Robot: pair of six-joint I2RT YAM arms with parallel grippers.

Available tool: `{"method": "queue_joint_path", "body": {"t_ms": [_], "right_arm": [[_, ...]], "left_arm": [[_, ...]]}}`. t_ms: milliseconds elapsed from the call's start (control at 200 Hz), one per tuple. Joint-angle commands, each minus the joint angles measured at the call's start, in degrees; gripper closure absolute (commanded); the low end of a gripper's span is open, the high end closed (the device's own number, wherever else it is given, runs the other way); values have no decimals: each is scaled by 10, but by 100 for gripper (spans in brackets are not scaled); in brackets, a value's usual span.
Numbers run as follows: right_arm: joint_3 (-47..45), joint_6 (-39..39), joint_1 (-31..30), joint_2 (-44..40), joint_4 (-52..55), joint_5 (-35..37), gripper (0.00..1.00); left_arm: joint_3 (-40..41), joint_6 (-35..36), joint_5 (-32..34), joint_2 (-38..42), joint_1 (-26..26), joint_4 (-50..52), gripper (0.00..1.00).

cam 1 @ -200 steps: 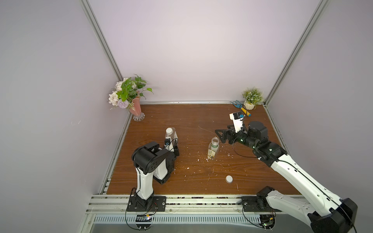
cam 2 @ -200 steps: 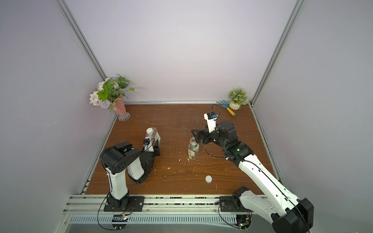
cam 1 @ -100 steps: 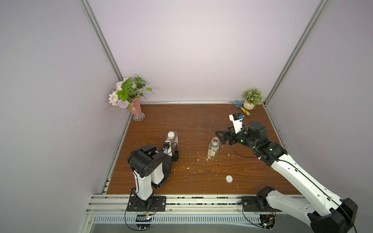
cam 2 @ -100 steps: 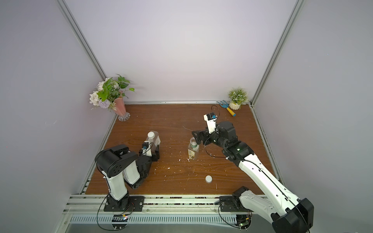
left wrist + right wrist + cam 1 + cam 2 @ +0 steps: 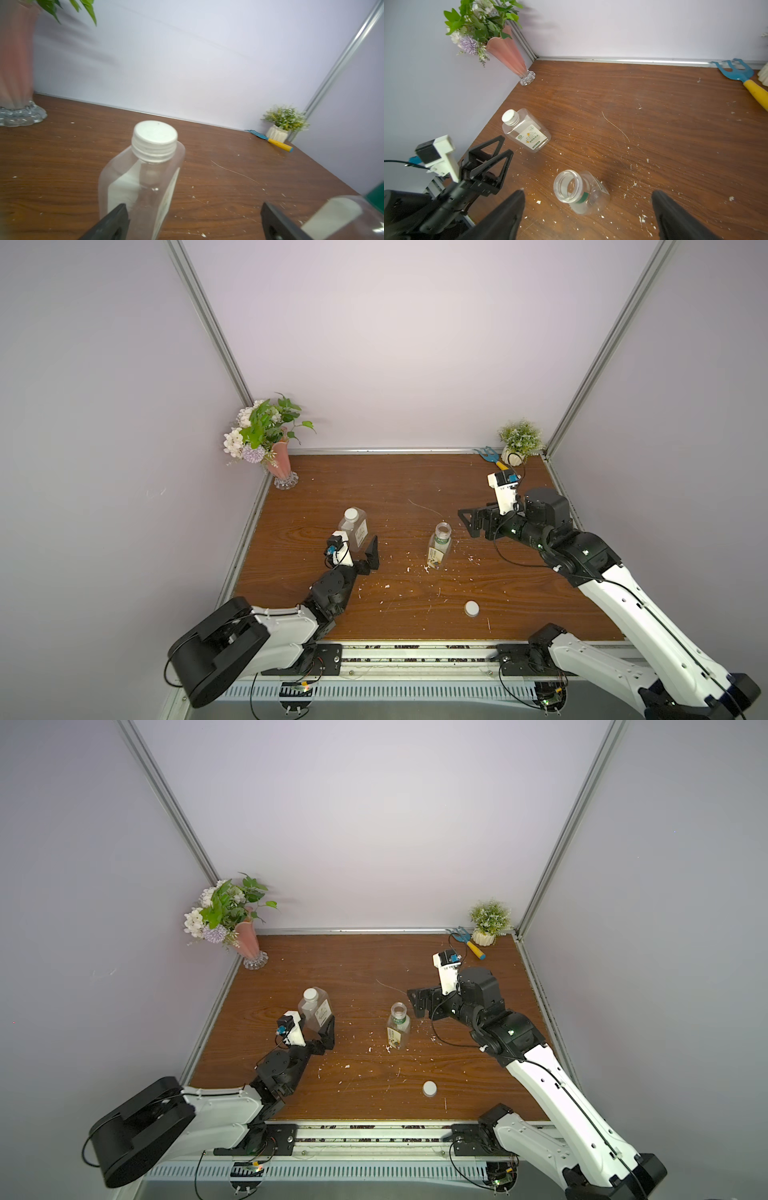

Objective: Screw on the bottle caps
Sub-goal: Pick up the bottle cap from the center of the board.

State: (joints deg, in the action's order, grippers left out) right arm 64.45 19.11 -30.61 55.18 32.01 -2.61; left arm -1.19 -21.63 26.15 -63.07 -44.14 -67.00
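White links [image 5: 631, 605], black joints [image 5: 544, 510]; triangular black fingers [image 5: 374, 551] (thin black cables [image 5: 505, 558])

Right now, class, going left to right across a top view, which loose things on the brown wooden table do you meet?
Pink flower vase → squarish clear plastic bottle with white cap → round clear plastic bottle, uncapped → loose white round cap → blue garden rake with yellow handle → small potted green plant.

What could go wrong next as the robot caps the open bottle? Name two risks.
The round bottle stands uncapped and looks empty; the open right gripper near it could tip it if it closes off-centre. The loose cap lies flat on the table, so it may slide away when pinched.
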Motion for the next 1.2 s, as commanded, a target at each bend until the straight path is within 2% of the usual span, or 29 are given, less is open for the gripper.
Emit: {"method": "queue_joint_path", "body": {"t_ms": [0,125,250,355,460,610,761,956,1196], "right_arm": [[26,26,2,2,105,55,1],[10,49,1,0,151,77,1],[-44,75,-6,-1,160,50,0],[-84,103,-31,-8,157,54,1],[-122,148,-89,-7,155,81,0],[-181,215,-174,0,143,112,1],[-239,267,-220,-10,118,111,5],[-297,340,-285,-24,88,116,11],[-329,410,-339,-4,66,148,21]], "left_arm": [[-20,-18,-21,76,-35,181,1],[-51,8,-22,131,-91,258,1],[-81,39,-33,112,-135,258,1],[-91,68,-61,51,-154,188,1],[-116,80,-103,-40,-154,122,1],[-162,99,-132,-164,-155,40,1],[-206,123,-177,-260,-155,-22,1],[-221,126,-208,-331,-155,-114,1],[-211,132,-201,-385,-156,-206,1]]}}
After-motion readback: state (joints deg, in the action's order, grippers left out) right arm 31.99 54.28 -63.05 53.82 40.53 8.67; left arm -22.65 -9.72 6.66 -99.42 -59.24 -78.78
